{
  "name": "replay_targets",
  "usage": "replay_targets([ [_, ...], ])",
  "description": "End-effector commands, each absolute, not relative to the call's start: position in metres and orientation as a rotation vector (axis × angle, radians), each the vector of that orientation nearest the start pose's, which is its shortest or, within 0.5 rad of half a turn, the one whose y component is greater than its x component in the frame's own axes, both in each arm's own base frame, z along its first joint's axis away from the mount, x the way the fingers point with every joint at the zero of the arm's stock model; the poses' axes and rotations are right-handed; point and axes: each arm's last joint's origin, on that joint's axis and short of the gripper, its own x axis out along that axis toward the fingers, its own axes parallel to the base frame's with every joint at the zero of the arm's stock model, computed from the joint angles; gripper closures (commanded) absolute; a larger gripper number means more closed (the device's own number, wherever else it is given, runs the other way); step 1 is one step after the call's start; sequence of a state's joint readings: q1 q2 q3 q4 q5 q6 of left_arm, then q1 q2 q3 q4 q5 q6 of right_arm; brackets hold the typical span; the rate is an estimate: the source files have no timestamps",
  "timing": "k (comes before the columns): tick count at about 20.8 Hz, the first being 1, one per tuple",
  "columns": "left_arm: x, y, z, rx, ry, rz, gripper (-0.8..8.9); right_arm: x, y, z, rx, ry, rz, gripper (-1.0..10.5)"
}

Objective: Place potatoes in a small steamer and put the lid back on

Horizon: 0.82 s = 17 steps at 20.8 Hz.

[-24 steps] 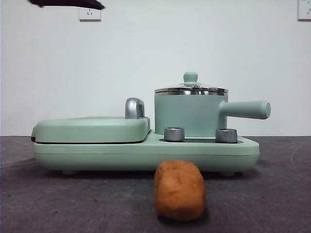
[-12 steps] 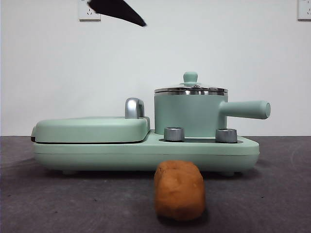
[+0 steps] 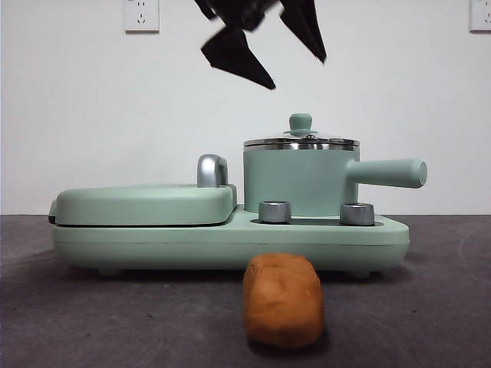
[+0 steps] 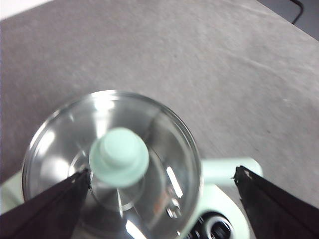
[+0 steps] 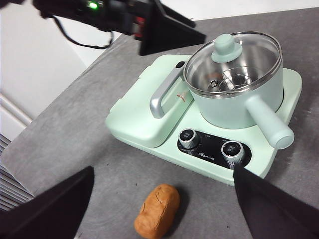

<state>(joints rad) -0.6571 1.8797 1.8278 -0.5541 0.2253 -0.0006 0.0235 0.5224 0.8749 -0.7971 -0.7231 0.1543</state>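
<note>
The grey table is carrying a mint-green cooker base whose flat hinged grill plate is sitting beside the small steamer, and the steamer is standing upright on that base with its straight handle sticking out sideways. The left tool is now hanging spread wide directly above the steamer, clear of it, where a second ago only a black tip was showing at the top corner of the front view and half a second ago it was only partway across; its wrist camera is looking straight down on the lid's knob. That travel suggests the arm is lining up to lift the lid, which is still sitting closed on the steel rim, so nothing can go inside yet. The right tool is waiting high over the near side of the table, jaws wide and holding nothing. The potato is lying on the table just in front of the base, below the two knobs, untouched.
</note>
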Motion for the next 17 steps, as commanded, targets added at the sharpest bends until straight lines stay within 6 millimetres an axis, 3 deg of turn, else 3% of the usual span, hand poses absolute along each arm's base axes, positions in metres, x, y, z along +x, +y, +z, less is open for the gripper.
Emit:
replay_targets([
  [1, 0.344, -0.277, 0.344, 0.150, 0.556, -0.842, 3.45, 0.080, 0.021, 0.343, 0.291, 0.464, 0.709, 5.0],
  [13, 0.367, -0.292, 0.302, 0.188, 0.583, -0.801, 3.50, 0.080, 0.021, 0.343, 0.295, 0.465, 0.714, 5.0],
  [17, 0.369, -0.291, 0.301, 0.212, 0.576, -0.806, 4.49, 0.080, 0.021, 0.343, 0.295, 0.465, 0.714, 5.0],
])
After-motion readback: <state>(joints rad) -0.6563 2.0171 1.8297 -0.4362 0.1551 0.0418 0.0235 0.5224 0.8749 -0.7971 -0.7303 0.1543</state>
